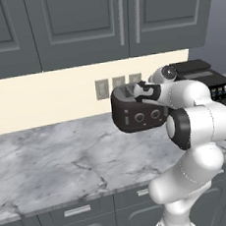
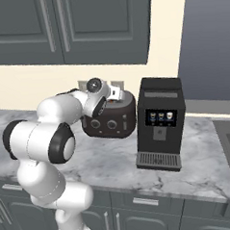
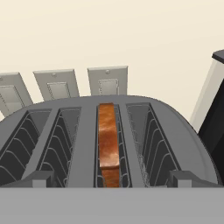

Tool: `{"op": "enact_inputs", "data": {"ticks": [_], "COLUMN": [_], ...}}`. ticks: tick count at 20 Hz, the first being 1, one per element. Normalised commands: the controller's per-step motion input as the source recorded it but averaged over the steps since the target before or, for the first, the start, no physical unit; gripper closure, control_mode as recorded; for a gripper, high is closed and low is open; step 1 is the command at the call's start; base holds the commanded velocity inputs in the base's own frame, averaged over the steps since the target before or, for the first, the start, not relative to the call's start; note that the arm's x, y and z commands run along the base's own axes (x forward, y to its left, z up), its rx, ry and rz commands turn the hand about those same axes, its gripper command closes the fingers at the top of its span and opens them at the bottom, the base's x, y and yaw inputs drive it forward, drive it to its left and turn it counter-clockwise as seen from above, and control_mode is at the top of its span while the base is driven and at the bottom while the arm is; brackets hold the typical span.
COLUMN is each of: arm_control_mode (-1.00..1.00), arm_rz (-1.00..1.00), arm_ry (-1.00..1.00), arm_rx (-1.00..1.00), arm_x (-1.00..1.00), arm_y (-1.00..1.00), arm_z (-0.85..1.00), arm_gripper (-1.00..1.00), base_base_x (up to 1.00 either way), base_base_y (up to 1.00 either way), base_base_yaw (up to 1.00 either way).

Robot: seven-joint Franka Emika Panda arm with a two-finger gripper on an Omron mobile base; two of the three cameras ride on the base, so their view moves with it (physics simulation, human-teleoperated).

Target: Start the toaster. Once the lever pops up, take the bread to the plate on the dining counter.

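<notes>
Grey marble surface [image 1: 51,161] holds the toaster [image 1: 135,113] by the wall. Bread [image 3: 108,140] stands in its third slot from the left. Jaws [image 3: 111,179] hang spread wide just above it. To grab well, they should drop straight down around the slice.

Boxy black appliance [image 2: 159,124] on marble worktop [image 1: 56,163] — 3 wall plates [image 3: 59,84] behind.

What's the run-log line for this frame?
phase: above toaster | jaws: open, empty | bread: upright in third slot from left | beside: coffee machine | counter
</notes>
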Motion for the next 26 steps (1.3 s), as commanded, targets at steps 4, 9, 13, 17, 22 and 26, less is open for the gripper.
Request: {"op": "enact_inputs", "data": {"ticks": [4, 9, 13, 17, 22, 26], "arm_control_mode": [-1.00, -1.00, -1.00, -1.00, -1.00, -1.00], "arm_rz": [0.00, 0.00, 0.00, 0.00, 0.00, 0.00], "arm_ry": [0.00, 0.00, 0.00, 0.00, 0.00, 0.00], "arm_rx": [0.00, 0.00, 0.00, 0.00, 0.00, 0.00], "arm_x": [0.00, 0.00, 0.00, 0.06, 0.11, 0.12], "arm_y": [0.00, 0.00, 0.00, 0.00, 0.00, 0.00], "arm_z": [0.00, 0.00, 0.00, -0.05, -0.07, -0.06], "arm_gripper": [-1.00, -1.00, -1.00, -1.00, -1.00, -1.00], "base_base_x": [0.00, 0.00, 0.00, 0.00, 0.00, 0.00], "base_base_y": [0.00, 0.00, 0.00, 0.00, 0.00, 0.00], "base_base_yaw": [0.00, 0.00, 0.00, 0.00, 0.00, 0.00]}}
